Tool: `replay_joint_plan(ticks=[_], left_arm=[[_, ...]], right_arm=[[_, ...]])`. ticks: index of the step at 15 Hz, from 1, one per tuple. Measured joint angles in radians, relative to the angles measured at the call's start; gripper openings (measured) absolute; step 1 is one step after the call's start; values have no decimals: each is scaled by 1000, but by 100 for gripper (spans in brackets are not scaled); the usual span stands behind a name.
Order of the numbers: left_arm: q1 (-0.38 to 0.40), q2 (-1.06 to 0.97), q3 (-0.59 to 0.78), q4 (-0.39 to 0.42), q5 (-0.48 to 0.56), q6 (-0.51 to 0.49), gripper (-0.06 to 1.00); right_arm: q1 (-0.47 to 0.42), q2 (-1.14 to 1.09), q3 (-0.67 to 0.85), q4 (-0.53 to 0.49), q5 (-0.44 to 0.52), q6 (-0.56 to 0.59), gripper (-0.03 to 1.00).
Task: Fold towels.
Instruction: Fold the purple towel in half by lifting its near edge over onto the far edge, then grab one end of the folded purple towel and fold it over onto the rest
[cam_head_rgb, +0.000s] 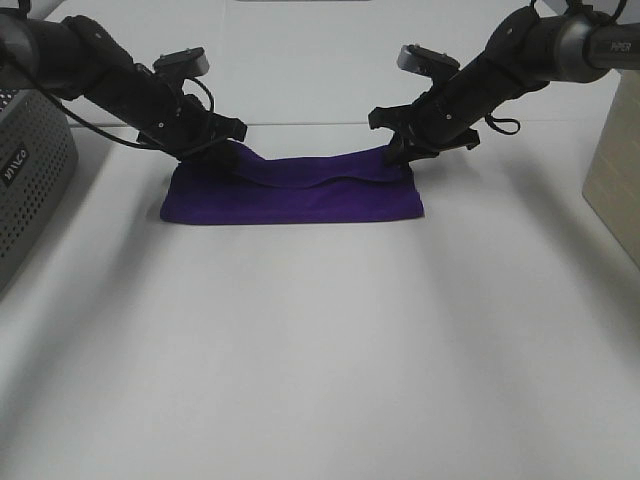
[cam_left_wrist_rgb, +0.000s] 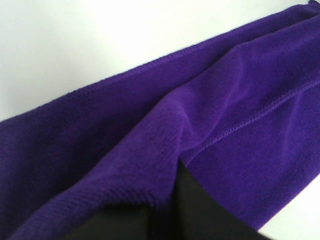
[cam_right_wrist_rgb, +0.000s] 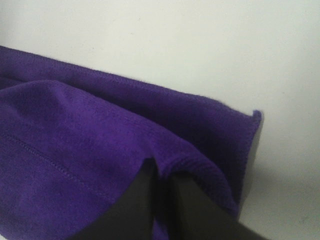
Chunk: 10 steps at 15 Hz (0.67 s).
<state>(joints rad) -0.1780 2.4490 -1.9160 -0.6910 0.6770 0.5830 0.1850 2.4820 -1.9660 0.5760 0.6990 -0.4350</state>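
The deep purple towel (cam_head_rgb: 300, 200) lies on the white table as a wide, flat band, with an upper layer raised and sagging between my two grippers. My left gripper (cam_head_rgb: 225, 148) is shut on the towel's upper layer at its far left corner. My right gripper (cam_head_rgb: 402, 150) is shut on the upper layer at the far right corner. In the left wrist view the black fingers (cam_left_wrist_rgb: 210, 220) pinch a fold of the towel (cam_left_wrist_rgb: 225, 125). In the right wrist view the black fingers (cam_right_wrist_rgb: 135, 200) pinch the hemmed edge of the towel (cam_right_wrist_rgb: 75, 140). The white label is not visible.
A grey perforated box (cam_head_rgb: 25, 170) stands at the left edge of the table. A light wooden block (cam_head_rgb: 615, 170) stands at the right edge. White tabletop (cam_head_rgb: 320, 350) stretches in front of the towel.
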Motion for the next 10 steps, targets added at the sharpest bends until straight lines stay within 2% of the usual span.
replay_joint_plan(ticks=[2,5,6,7,10], left_arm=[[0,2,0,8,37,-33,18],[0,-3,0,26,103,-70,60],[0,-12,-5,62,139,-90,70],[0,-26,-12,119,175,-128,74],[0,-81,-40,305,304,-290,76]], right_arm=[[0,0,0,0,1,0,22],[0,1,-2,-22,39,31,58],[0,1,-10,-52,78,54,69],[0,-2,-22,-90,127,62,75],[0,-70,-42,-160,219,92,80]])
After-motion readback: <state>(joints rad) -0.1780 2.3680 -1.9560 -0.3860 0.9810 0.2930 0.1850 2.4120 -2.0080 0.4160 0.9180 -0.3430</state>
